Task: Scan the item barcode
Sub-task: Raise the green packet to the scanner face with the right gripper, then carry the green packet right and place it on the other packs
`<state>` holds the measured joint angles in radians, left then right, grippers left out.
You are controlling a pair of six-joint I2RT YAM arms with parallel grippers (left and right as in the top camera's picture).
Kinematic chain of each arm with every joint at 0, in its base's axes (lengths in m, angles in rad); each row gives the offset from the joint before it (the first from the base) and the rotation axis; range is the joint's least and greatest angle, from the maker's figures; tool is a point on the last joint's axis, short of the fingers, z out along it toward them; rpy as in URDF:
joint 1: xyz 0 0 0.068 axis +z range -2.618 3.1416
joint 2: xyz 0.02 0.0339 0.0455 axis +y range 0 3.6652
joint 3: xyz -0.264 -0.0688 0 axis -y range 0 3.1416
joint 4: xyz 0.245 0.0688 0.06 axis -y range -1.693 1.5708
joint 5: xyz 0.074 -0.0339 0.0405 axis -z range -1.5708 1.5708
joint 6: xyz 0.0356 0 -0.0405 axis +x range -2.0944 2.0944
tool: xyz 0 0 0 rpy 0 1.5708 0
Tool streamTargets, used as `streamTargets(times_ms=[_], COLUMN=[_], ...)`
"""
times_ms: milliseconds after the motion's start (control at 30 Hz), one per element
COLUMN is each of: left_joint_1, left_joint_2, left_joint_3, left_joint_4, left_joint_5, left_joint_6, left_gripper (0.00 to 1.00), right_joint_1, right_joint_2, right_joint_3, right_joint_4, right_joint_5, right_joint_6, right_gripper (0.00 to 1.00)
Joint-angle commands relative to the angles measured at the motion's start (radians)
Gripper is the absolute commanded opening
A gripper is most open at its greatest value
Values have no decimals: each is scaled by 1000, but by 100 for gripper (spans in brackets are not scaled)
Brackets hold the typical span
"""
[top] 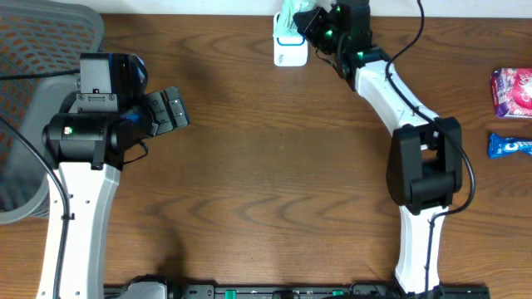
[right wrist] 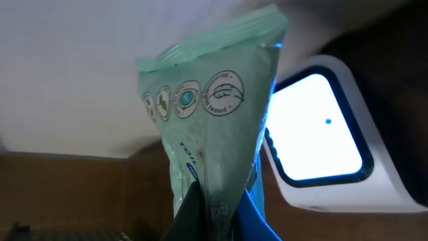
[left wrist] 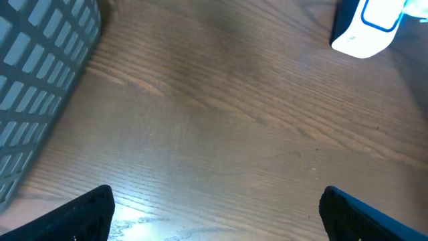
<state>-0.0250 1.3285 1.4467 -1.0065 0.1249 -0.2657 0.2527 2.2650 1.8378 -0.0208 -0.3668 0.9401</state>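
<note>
A pale green packet with round printed icons is pinched at its lower end by my right gripper, which is shut on it. In the right wrist view the packet stands up between the black and blue fingers, just left of the white scanner with its bright window. From overhead, the scanner stands at the table's far edge, right under the packet. My left gripper hangs open over bare wood at the left, its fingers wide apart and holding nothing. The scanner lies far ahead of it.
A grey mesh basket stands at the far left, close to the left arm, and its wall shows in the left wrist view. A pink snack pack and a blue one lie at the right edge.
</note>
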Motion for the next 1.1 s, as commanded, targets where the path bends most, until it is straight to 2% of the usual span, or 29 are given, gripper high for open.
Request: streamTargets(times_ms=[0, 67, 167, 267, 467, 567, 633, 700, 900, 1067], left_joint_1=[3, 3, 3, 3, 3, 3, 3, 3, 3, 3], left_joint_2=[-2, -2, -2, -2, -2, -2, -2, -2, -2, -2], left_joint_3=[1, 1, 1, 1, 1, 1, 1, 1, 1, 1], left_joint_4=[-3, -3, -3, -3, -3, -3, -3, -3, -3, -3], left_joint_5=[-5, -5, -5, -5, -5, -5, -5, -5, -5, -5], left_joint_6=[-2, -1, -2, -1, -2, -2, -1, -2, -2, -2], left_gripper=[98, 98, 98, 98, 98, 98, 98, 98, 98, 98], right_joint_1=[2, -5, -50, -100, -293, -421, -527, -620, -843, -909], right_joint_2=[21, 21, 18, 18, 18, 18, 19, 19, 19, 19], right_joint_3=[51, 51, 99, 202, 515, 579, 578, 567, 547, 500], right_joint_4=[-72, -98, -126, -264, -737, -968, -1114, -1187, -1266, -1224], right_joint_5=[13, 24, -51, -70, 52, 175, 235, 234, 234, 264], right_joint_6=[37, 39, -40, -60, -268, -371, -365, -365, -367, -400], right_gripper=[1, 1, 1, 1, 1, 1, 1, 1, 1, 1])
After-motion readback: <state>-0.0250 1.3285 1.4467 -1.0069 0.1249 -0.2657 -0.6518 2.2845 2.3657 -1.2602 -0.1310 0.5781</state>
